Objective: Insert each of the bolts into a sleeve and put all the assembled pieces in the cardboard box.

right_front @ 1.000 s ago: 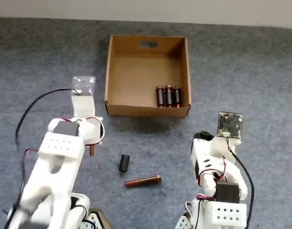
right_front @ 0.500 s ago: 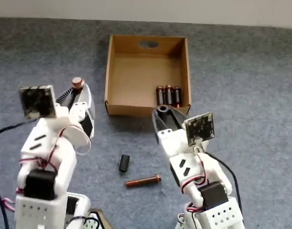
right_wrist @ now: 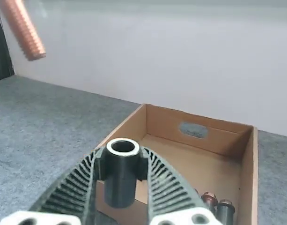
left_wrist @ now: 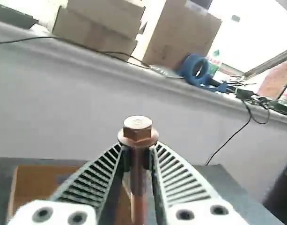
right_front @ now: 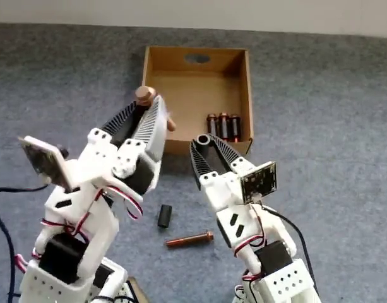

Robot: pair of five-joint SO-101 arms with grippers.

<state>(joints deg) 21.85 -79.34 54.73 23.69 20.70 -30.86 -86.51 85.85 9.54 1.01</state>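
My left gripper (right_front: 144,108) is raised beside the cardboard box (right_front: 196,100) and is shut on a copper bolt (left_wrist: 137,154), hex head up (right_front: 144,95). The bolt's threaded end (right_wrist: 24,29) hangs in the right wrist view. My right gripper (right_front: 204,148) stands just in front of the box, shut on a black sleeve (right_wrist: 119,171) held upright with its bore open upward. Three assembled pieces (right_front: 223,127) lie in the box's near right corner. On the carpet between the arms lie a second black sleeve (right_front: 164,215) and a second copper bolt (right_front: 189,239).
The grey carpet (right_front: 319,107) spreads open to the right and left of the box. A pale wall runs behind the table, with cardboard boxes (left_wrist: 134,28) and a blue roll (left_wrist: 195,69) on a ledge above it.
Both arms rose from low near their bases. The left gripper carried the bolt up and rightward toward the box; the right gripper came forward with the sleeve, closing the gap between them.
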